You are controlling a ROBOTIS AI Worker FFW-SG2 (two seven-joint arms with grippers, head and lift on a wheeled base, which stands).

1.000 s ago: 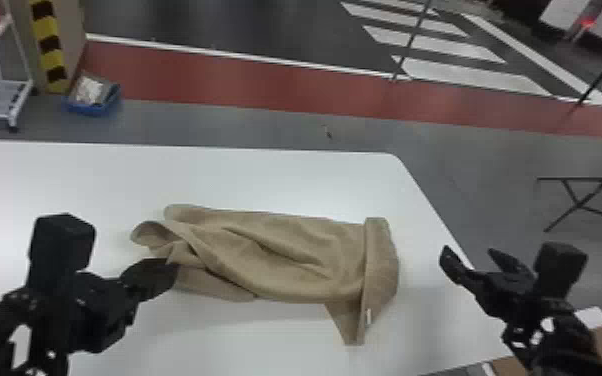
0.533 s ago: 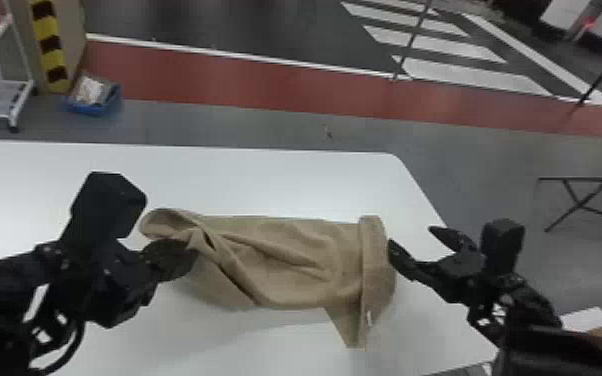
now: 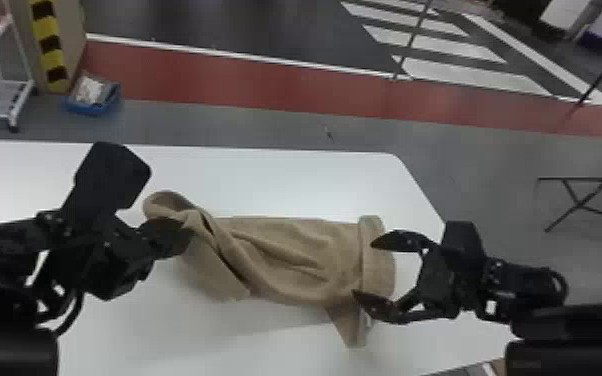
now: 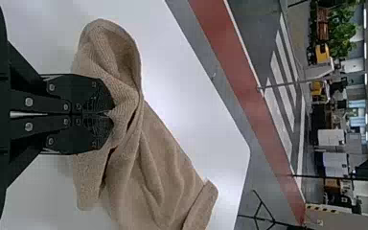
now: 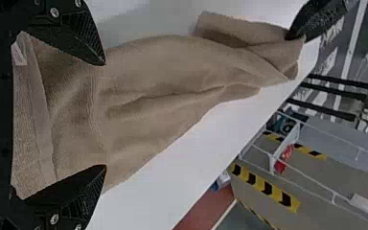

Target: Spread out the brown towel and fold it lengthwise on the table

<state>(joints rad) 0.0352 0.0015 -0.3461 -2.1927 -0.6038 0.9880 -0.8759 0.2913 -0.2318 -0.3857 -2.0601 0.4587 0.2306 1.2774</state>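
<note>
one brown towel (image 3: pixel 295 250) lies creased and twisted on the white table (image 3: pixel 275 185), its left end pinched between the fingertips of my left gripper (image 3: pixel 187 229). at its right end, near a turned-over band of cloth (image 3: pixel 367 240), my right gripper (image 3: pixel 364 268) is spread wide, its fingers well apart over the towel. past the table, a blue bin (image 3: pixel 92 108) sits near a red floor strip (image 3: pixel 265 85).

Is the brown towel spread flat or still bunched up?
Bunched: the brown towel lies creased and twisted, one end pinched in the left gripper, the other end folded over.
</note>
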